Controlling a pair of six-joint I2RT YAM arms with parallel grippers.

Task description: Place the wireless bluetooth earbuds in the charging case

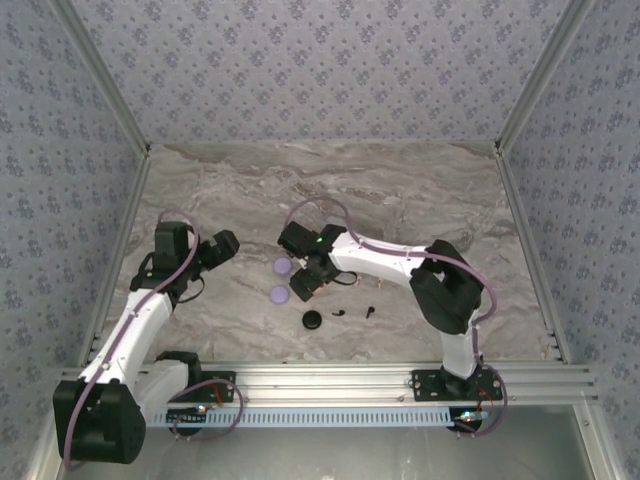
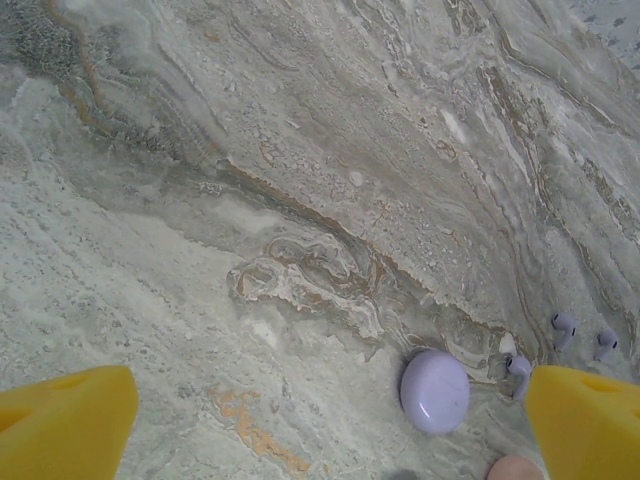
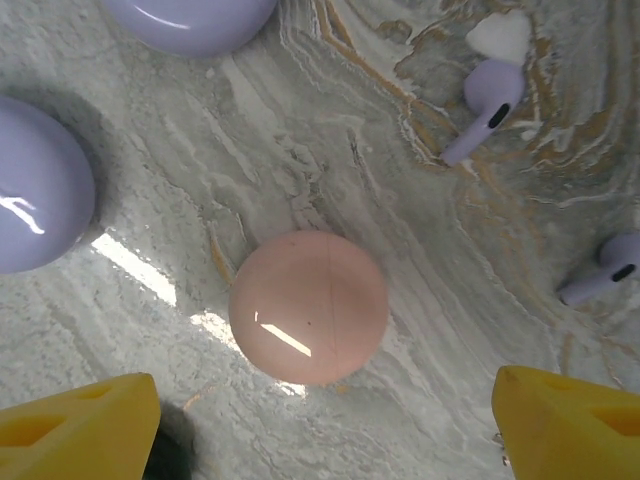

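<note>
A round pink charging case (image 3: pixel 308 307) lies shut on the marble, just ahead of my right gripper (image 3: pixel 325 392). That gripper hangs over it with its yellow fingers (image 3: pixel 75 425) wide apart and touching nothing. Two lilac earbuds (image 3: pixel 485 105) (image 3: pixel 605 270) lie to the case's right. My right gripper (image 1: pixel 303 285) sits mid-table next to two lilac cases (image 1: pixel 283 267) (image 1: pixel 279 294). Two black earbuds (image 1: pixel 341 312) (image 1: pixel 370 311) lie beside a black case (image 1: pixel 312 319). My left gripper (image 1: pixel 222 245) (image 2: pixel 330 390) is open over bare marble, with a lilac case (image 2: pixel 434 391) and lilac earbuds (image 2: pixel 563 328) to its right.
The marble table (image 1: pixel 400 190) is walled by patterned panels at the back and both sides. An aluminium rail (image 1: pixel 330 380) with the arm bases runs along the near edge. The two shut lilac cases (image 3: pixel 190 20) (image 3: pixel 35 185) lie close to the left of the pink one.
</note>
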